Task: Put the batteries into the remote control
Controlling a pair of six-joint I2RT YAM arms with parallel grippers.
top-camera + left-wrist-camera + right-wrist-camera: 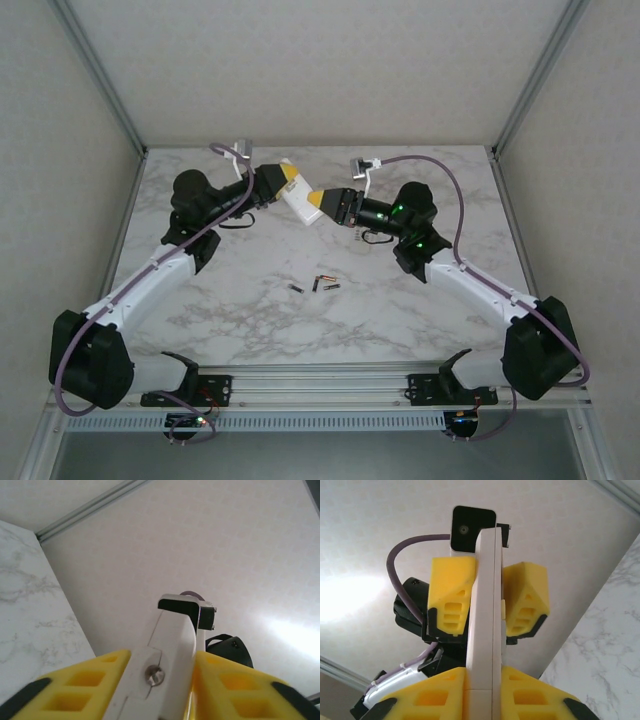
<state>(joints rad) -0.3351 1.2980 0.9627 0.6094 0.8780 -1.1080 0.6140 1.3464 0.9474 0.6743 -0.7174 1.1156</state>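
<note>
I get soft, even light on the worktop (250, 310), shadows faint; both wrist views catch a bright glare patch on the wall (295, 630), near jaws slightly blurred.

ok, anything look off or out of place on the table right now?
Nothing damaged or spilled. The white remote is held in mid-air, clamped by both arms' jaws, while the batteries lie loose on the marble table.
</note>
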